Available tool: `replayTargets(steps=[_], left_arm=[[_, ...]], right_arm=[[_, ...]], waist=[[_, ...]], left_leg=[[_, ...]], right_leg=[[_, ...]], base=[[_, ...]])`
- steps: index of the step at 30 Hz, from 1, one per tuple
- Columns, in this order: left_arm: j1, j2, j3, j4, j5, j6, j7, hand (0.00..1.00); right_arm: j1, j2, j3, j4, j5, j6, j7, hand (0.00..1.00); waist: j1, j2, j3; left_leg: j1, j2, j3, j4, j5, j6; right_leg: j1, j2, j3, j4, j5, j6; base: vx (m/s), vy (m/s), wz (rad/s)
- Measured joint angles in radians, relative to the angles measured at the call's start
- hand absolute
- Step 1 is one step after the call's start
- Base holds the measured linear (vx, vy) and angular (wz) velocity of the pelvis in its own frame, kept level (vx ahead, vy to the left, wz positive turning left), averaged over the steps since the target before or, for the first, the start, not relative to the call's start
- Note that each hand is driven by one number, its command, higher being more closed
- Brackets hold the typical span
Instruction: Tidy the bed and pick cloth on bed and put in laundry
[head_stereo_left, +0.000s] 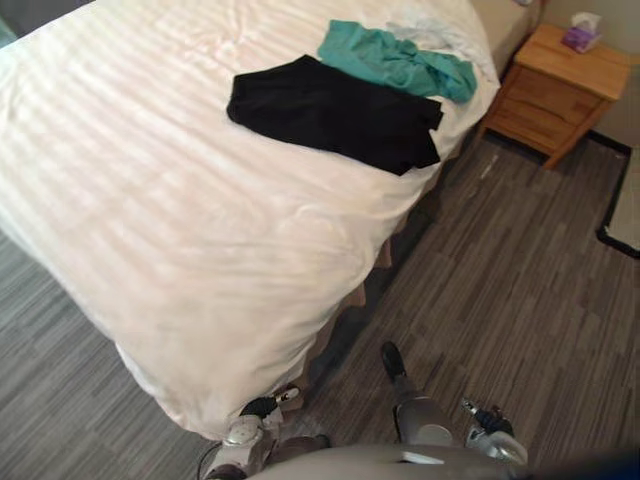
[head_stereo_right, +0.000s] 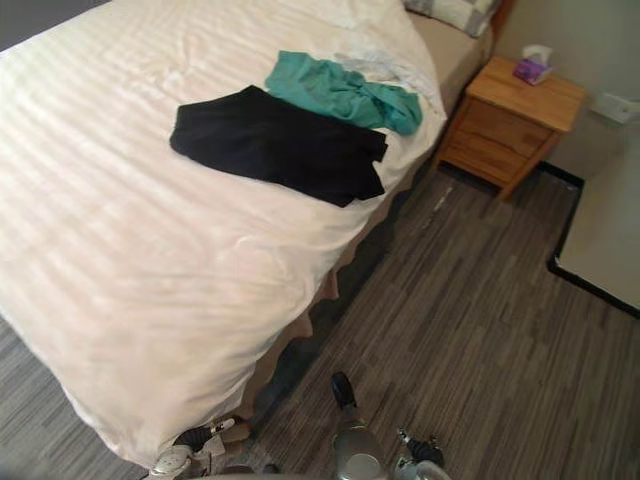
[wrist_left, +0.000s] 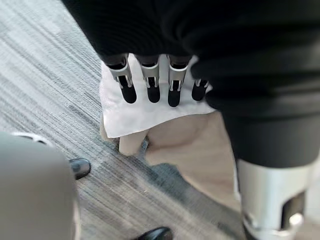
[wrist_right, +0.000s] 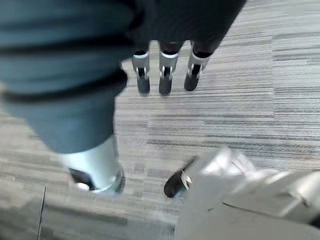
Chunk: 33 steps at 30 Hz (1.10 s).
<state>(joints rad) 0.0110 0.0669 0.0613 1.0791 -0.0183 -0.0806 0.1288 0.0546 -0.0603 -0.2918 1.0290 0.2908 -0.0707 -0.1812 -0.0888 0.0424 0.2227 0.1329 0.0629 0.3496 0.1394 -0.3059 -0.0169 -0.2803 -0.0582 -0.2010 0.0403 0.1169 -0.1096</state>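
Barely started: yet to lift black cloth (head_stereo_left: 335, 115) and teal cloth (head_stereo_left: 395, 60) off bed (head_stereo_left: 150, 200), with left hand (wrist_left: 150, 84) and right hand (wrist_right: 165, 76) open, empty.

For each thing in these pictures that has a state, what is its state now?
White striped duvet: mostly smooth, draped over the corner.
Black cloth: spread flat on the duvet.
Teal-green cloth: crumpled, touching the black cloth.
Wooden nightstand: shut.
Left hand: open, fingers straight, holding nothing.
Right hand: open, holding nothing.
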Motion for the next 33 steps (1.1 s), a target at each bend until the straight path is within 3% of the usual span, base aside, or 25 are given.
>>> replayTargets(steps=[2, 3, 4, 5, 6, 7, 8, 9, 10, 11, 12, 13, 17, 22, 26, 28, 30, 31, 32, 33], left_arm=[[0.014, -0.003, 0.0, -0.002, -0.001, 0.008, -0.001, 0.0], [0.019, 0.01, 0.008, -0.004, -0.007, 0.01, -0.003, 0.0], [0.017, 0.014, 0.026, -0.004, -0.009, 0.013, -0.005, 0.0], [0.019, 0.021, 0.04, 0.002, -0.01, 0.026, -0.011, 0.0], [0.019, 0.034, 0.039, 0.005, -0.012, 0.03, -0.014, 0.0], [0.02, 0.038, 0.04, 0.002, -0.013, 0.029, -0.014, 0.0], [0.021, 0.031, 0.039, 0.005, -0.012, 0.027, -0.014, 0.0], [0.018, 0.039, 0.04, 0.002, -0.017, 0.026, -0.014, 0.0], [0.024, 0.045, 0.035, 0.001, -0.027, 0.025, -0.015, 0.0], [0.03, 0.058, 0.036, 0.002, -0.038, 0.023, -0.014, 0.0], [0.023, 0.043, 0.033, 0.003, -0.04, 0.023, -0.015, 0.0], [0.029, 0.033, 0.034, 0.003, -0.04, 0.021, -0.016, 0.0], [0.01, -0.004, 0.014, -0.001, -0.039, -0.004, -0.019, 0.0], [0.023, -0.001, 0.021, 0.001, -0.04, -0.007, -0.014, 0.0], [0.035, -0.001, 0.03, 0.0, -0.068, -0.014, -0.012, 0.0], [0.031, -0.007, 0.031, 0.001, -0.081, -0.018, -0.007, 0.0], [0.037, -0.014, 0.031, 0.004, -0.089, -0.018, -0.013, 0.0], [0.039, -0.015, 0.034, 0.004, -0.091, -0.017, -0.014, 0.0], [0.034, -0.007, 0.056, 0.046, -0.09, -0.011, -0.015, 0.0], [0.034, -0.007, 0.056, 0.046, -0.09, -0.011, -0.015, 0.0]], right_arm=[[-0.009, -0.017, 0.008, -0.011, -0.001, 0.0, -0.001, 0.0], [0.015, -0.009, 0.022, -0.015, -0.002, -0.001, -0.001, 0.0], [0.02, -0.005, 0.029, -0.015, -0.002, -0.002, -0.001, 0.0], [0.019, 0.001, 0.044, -0.019, -0.002, -0.009, -0.001, 0.0], [0.012, 0.006, 0.066, -0.016, -0.002, -0.014, -0.001, 0.0], [-0.009, 0.005, 0.068, -0.008, -0.002, -0.011, -0.001, 0.0], [-0.026, -0.003, 0.041, -0.022, -0.002, -0.011, -0.002, 0.0], [-0.016, 0.009, 0.027, -0.021, -0.002, -0.011, -0.002, 0.0], [-0.008, 0.016, 0.026, -0.017, -0.002, -0.01, -0.001, 0.0], [-0.001, 0.024, 0.025, -0.014, -0.004, -0.009, -0.001, 0.0], [-0.006, 0.022, 0.024, -0.015, -0.006, -0.01, 0.0, 0.0], [-0.005, 0.019, 0.024, -0.014, -0.011, -0.01, 0.0, 0.0], [0.004, 0.025, -0.006, 0.022, -0.045, -0.008, -0.014, 0.0], [0.032, 0.022, -0.041, 0.05, -0.11, 0.013, -0.028, 0.0], [0.028, 0.011, -0.029, 0.059, -0.171, 0.027, -0.037, 0.0], [0.027, 0.004, -0.011, 0.059, -0.192, 0.026, -0.039, 0.0], [0.027, -0.006, -0.018, 0.059, -0.197, 0.023, -0.039, 0.0], [0.028, -0.007, -0.019, 0.06, -0.197, 0.023, -0.038, 0.0], [0.02, 0.002, -0.014, 0.109, -0.197, 0.026, -0.022, 0.0], [0.02, 0.002, -0.014, 0.109, -0.197, 0.026, -0.022, 0.0]], waist=[[-0.003, 0.024, 0.014], [-0.001, -0.001, 0.003], [0.007, -0.01, 0.001], [0.007, -0.023, 0.003], [0.017, -0.056, 0.006], [0.049, -0.037, -0.006], [0.047, -0.012, -0.002], [0.034, -0.042, -0.005], [0.028, -0.054, -0.011], [0.035, -0.065, -0.018], [0.042, -0.03, -0.019], [0.041, -0.019, -0.025], [0.026, -0.021, -0.035], [0.032, -0.031, -0.048], [0.055, -0.034, -0.045], [0.055, -0.028, -0.041], [0.057, 0.003, -0.045], [0.056, 0.001, -0.044], [0.052, -0.04, -0.072], [0.052, -0.04, -0.072]], left_leg=[[0.04, 0.028, 0.061, 0.001, 0.0, 0.0], [0.066, 0.004, 0.082, 0.007, -0.002, -0.003], [0.069, -0.003, 0.092, 0.015, -0.002, -0.003], [0.061, -0.006, 0.106, 0.055, 0.012, 0.02], [0.027, -0.019, 0.1, 0.084, 0.005, 0.059], [0.016, -0.027, 0.074, -0.002, 0.008, 0.07], [0.007, 0.002, 0.097, -0.076, 0.065, 0.015], [0.012, -0.022, 0.117, -0.066, 0.07, 0.017], [0.018, -0.03, 0.119, -0.065, 0.068, 0.013], [0.024, -0.039, 0.138, -0.057, 0.062, -0.003], [0.024, -0.013, 0.146, -0.048, 0.062, -0.009], [0.024, 0.01, 0.149, -0.037, 0.071, -0.016], [0.027, 0.032, 0.127, -0.065, 0.11, -0.036], [0.025, 0.028, 0.135, -0.04, 0.116, -0.035], [-0.044, 0.024, 0.084, 0.101, 0.107, -0.027], [-0.069, 0.023, 0.013, 0.134, 0.098, -0.024], [-0.042, 0.022, -0.019, 0.08, 0.084, -0.022], [-0.032, 0.022, -0.022, 0.058, 0.081, -0.02], [0.062, 0.003, -0.085, -0.066, 0.082, -0.023], [0.062, 0.003, -0.085, -0.066, 0.082, -0.023]], right_leg=[[-0.052, -0.049, -0.171, 0.319, -0.104, -0.033], [-0.037, -0.067, -0.215, 0.396, -0.137, -0.027], [-0.034, -0.065, -0.219, 0.396, -0.144, -0.014], [-0.029, -0.044, -0.187, 0.364, -0.12, 0.003], [-0.005, -0.011, -0.115, 0.252, -0.068, 0.045], [0.008, 0.024, -0.079, 0.181, -0.039, 0.048], [-0.033, -0.001, -0.13, 0.404, -0.208, 0.011], [-0.039, -0.081, -0.134, 0.564, -0.334, 0.044], [-0.002, -0.116, -0.133, 0.556, -0.371, 0.079], [0.043, -0.094, -0.101, 0.46, -0.402, 0.11], [0.077, -0.042, -0.081, 0.382, -0.359, 0.099], [0.105, -0.013, -0.068, 0.324, -0.326, 0.09], [0.204, 0.031, -0.041, 0.16, -0.24, 0.083], [0.287, 0.047, -0.02, -0.034, -0.122, 0.099], [0.306, 0.024, -0.006, -0.086, -0.095, 0.112], [0.307, 0.023, -0.005, -0.098, -0.088, 0.121], [0.322, 0.038, -0.01, -0.126, -0.065, 0.126], [0.329, 0.043, -0.011, -0.139, -0.057, 0.121], [0.376, 0.047, -0.047, -0.143, -0.051, 0.115], [0.376, 0.047, -0.047, -0.143, -0.051, 0.115]], base=[[0.07, -0.018, -0.99], [0.15, -0.032, -0.93], [0.1, -0.062, -1.14], [-0.01, -0.093, -1.27], [-0.07, -0.114, -1.47], [-0.16, -0.117, -1.41], [-0.17, -0.133, -1.12], [-0.1, -0.162, -0.61], [0.04, -0.234, -0.43], [0.08, -0.218, -0.63], [0.07, -0.197, -0.83], [0.03, -0.151, -0.82], [-0.03, -0.08, -0.3], [-0.06, 0.052, -0.09], [-0.1, 0.028, -0.02], [-0.08, -0.007, -0.01], [-0.06, 0.027, 0.04], [-0.01, 0.019, 0.07], [0.0, 0.0, 0.0], [0.0, 0.0, 0.0]])
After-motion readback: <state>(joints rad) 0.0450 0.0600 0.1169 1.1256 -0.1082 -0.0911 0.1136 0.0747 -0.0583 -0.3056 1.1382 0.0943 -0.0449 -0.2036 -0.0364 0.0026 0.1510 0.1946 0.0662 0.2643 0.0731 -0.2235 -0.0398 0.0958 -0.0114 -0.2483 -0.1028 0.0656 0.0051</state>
